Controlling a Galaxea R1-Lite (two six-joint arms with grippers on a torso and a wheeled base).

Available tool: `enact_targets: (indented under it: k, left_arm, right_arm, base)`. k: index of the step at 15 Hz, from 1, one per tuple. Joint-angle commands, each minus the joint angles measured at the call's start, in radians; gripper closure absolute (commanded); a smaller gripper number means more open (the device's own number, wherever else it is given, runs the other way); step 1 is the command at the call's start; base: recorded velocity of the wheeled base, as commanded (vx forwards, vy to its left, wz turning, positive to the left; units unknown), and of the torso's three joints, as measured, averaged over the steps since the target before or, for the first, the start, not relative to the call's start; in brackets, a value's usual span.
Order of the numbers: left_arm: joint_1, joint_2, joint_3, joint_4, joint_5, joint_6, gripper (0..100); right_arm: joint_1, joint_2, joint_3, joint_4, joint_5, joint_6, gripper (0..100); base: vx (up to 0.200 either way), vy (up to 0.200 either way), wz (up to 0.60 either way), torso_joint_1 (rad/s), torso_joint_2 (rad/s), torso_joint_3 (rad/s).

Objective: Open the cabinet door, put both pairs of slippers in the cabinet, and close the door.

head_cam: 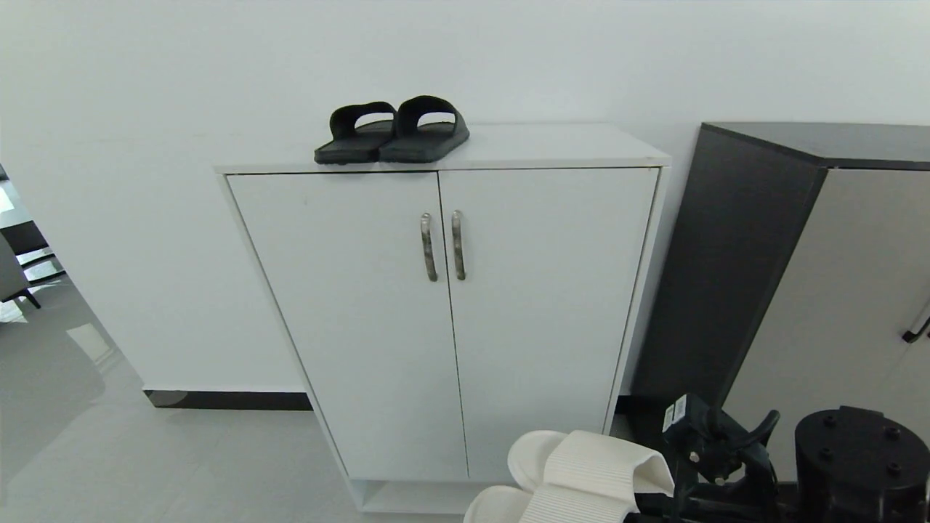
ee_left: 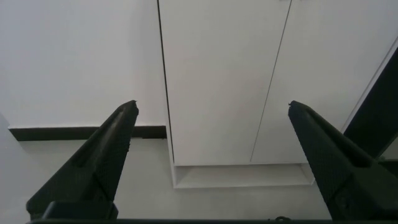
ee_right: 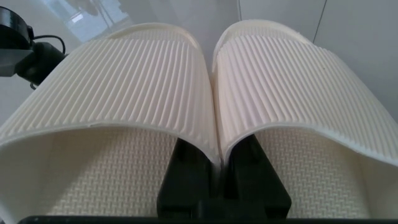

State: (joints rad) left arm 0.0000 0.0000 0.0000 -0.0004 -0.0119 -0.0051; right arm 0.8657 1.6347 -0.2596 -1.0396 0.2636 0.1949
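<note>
A white two-door cabinet (head_cam: 450, 327) stands against the wall with both doors shut, its two metal handles (head_cam: 443, 247) side by side at the middle. A pair of black slippers (head_cam: 392, 134) rests on its top, towards the left. A pair of white ribbed slippers (head_cam: 574, 479) hangs low in front of the cabinet's right door. My right gripper (ee_right: 214, 180) is shut on the white slippers (ee_right: 211, 106), pinching their inner strap edges together. My left gripper (ee_left: 211, 109) is open and holds nothing, facing the lower left door of the cabinet (ee_left: 224, 81).
A dark cabinet with a grey door (head_cam: 799, 276) stands close on the right. The white cabinet has an open gap (ee_left: 242, 176) at its foot. Grey floor (head_cam: 145, 450) lies free to the left, with a chair (head_cam: 14, 276) at the far left edge.
</note>
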Motion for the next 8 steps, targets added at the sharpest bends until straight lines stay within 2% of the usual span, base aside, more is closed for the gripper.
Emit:
enact_targets:
  k: [1, 3, 5, 8]
  left_arm:
    - [0.000, 0.000, 0.000, -0.001, 0.000, -0.003, 0]
    - [0.000, 0.000, 0.000, 0.000, -0.002, -0.003, 0]
    - [0.000, 0.002, 0.000, 0.000, -0.003, 0.001, 0]
    - [0.000, 0.002, 0.000, 0.000, -0.003, 0.001, 0]
  right_arm:
    - [0.001, 0.005, 0.000, 0.000, 0.000, 0.000, 100]
    - [0.001, 0.005, 0.008, -0.002, 0.002, 0.000, 100]
    - [0.001, 0.005, 0.013, -0.002, 0.002, -0.017, 100]
    - [0.001, 0.005, 0.014, -0.002, 0.002, -0.023, 100]
  base:
    - [0.000, 0.000, 0.00, -0.134, 0.45, 0.310]
    - [0.000, 0.000, 0.00, -0.117, 0.46, 0.315]
    - [0.200, 0.000, 0.00, -0.073, 0.28, 0.212]
    - [0.200, 0.000, 0.00, -0.019, 0.07, 0.054]
